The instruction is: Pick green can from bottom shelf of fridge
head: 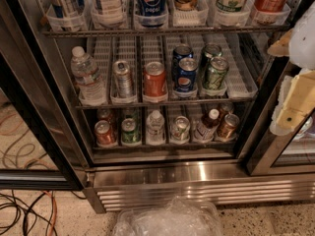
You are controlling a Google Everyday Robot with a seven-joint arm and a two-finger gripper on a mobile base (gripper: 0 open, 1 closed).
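The fridge (162,173) stands open in front of me, with a stainless steel base grille. The bottom shelf (162,144) holds a row of drinks in clear lanes. The green can (129,131) stands upright at the front of the second lane from the left, between a red can (104,132) and a small water bottle (155,127). My gripper (295,100), cream and white, hangs at the right edge of the view. It is outside the fridge, well right of and above the green can, and holds nothing I can see.
Further right on the bottom shelf are a pale patterned can (180,128), a white-capped bottle (206,124) and a brown can (228,126). The rack above holds blue Pepsi cans (185,75). A clear plastic bag (167,220) and cables (24,210) lie on the floor.
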